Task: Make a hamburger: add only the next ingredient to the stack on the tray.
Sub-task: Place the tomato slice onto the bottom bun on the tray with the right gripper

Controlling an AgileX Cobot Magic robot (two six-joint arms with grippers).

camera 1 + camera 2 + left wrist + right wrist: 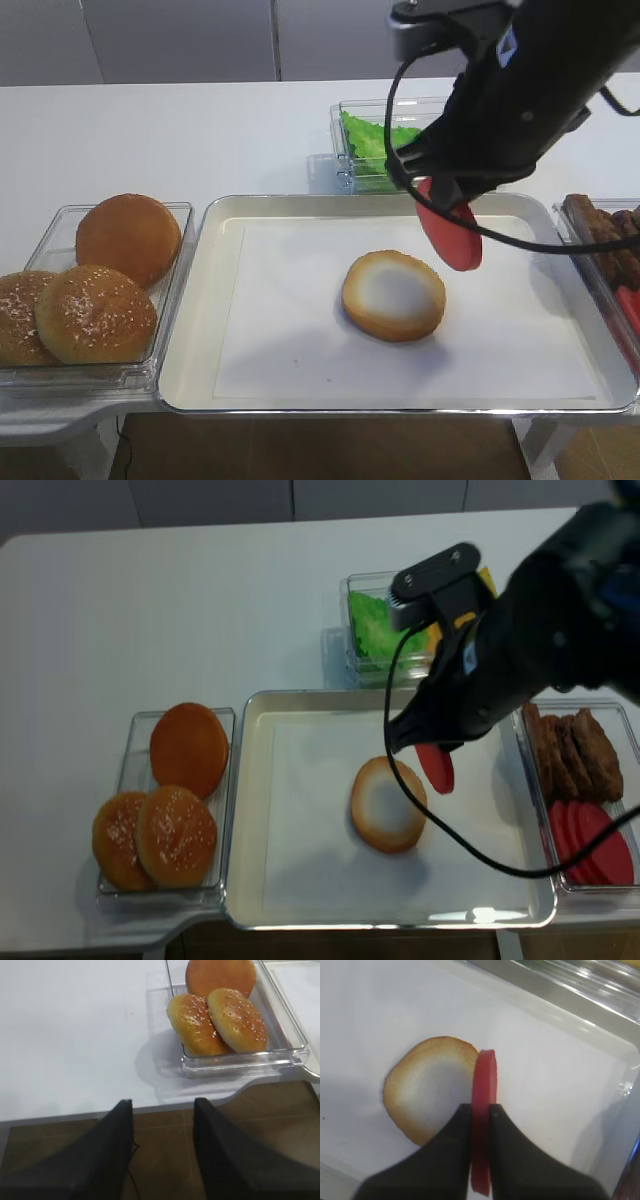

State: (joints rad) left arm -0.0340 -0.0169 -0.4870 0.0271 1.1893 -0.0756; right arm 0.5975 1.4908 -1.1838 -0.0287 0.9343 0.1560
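My right gripper (480, 1110) is shut on a flat red tomato slice (485, 1075), which it holds on edge. The slice (452, 235) hangs just above the right rim of the bun half (393, 294), a pale round with a golden-brown edge, and is apart from it. The bun half (427, 1092) lies alone on the white liner of the silver tray (300, 203). From the other high view the slice (437, 767) sits beside the bun half (385, 803). My left gripper (163, 1102) stands open and empty, off the table's front edge over brown floor.
A clear tub with three domed buns (110, 280) sits left of the tray. A tub of green lettuce (375, 630) stands behind the tray. To the right are brown meat pieces (575, 750) and more red slices (590, 840).
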